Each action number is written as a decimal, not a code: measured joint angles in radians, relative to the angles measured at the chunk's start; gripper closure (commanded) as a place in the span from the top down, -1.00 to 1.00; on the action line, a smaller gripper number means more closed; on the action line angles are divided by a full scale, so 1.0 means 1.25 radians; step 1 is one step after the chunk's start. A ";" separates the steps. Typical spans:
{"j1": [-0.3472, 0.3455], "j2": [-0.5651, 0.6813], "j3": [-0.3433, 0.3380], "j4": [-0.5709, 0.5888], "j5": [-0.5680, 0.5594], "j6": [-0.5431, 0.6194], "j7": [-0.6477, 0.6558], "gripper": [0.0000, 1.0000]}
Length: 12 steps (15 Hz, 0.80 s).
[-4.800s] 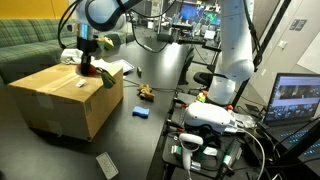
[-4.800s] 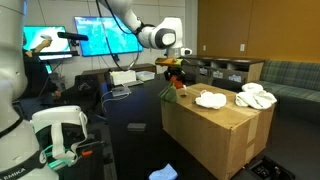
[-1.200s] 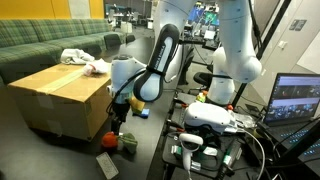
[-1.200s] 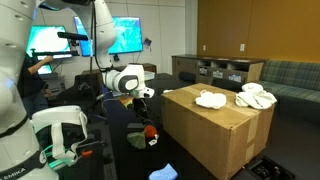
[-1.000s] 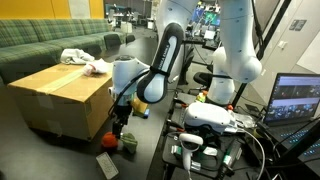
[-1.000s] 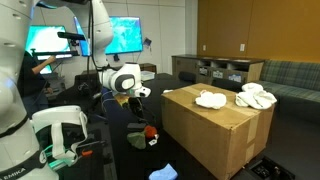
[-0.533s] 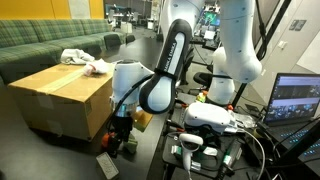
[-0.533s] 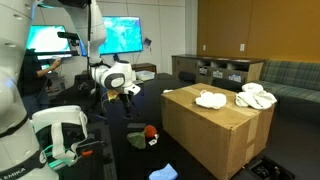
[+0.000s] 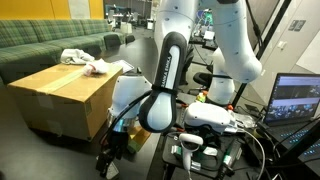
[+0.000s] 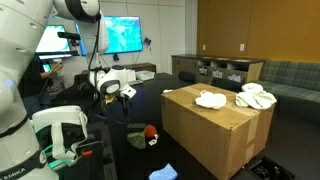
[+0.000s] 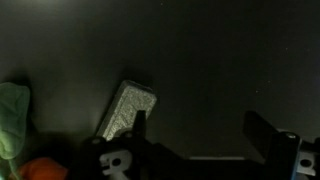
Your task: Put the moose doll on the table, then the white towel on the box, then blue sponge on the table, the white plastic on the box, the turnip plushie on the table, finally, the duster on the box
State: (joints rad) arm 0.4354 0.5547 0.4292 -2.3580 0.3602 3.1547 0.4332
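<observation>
One grey duster (image 11: 128,108) lies flat on the black table (image 11: 220,60), off the box (image 10: 210,135). In the wrist view it sits just beside one finger of the gripper (image 11: 200,135), whose jaws are spread wide with nothing between them. Near the duster the turnip plushie (image 10: 148,133) rests on the table in front of the box, the blue sponge (image 10: 163,173) lies further along the tabletop, and on the box top sit a white heap (image 10: 210,99) and a second white bundle (image 10: 255,96).
</observation>
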 measured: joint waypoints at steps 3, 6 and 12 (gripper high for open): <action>0.004 0.042 0.008 0.024 0.000 0.023 0.000 1.00; 0.016 0.075 0.009 0.045 0.000 0.033 0.000 1.00; 0.036 0.123 0.007 0.089 -0.001 0.039 -0.001 1.00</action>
State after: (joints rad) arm 0.4810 0.7087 0.4383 -2.2465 0.3591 3.2031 0.4318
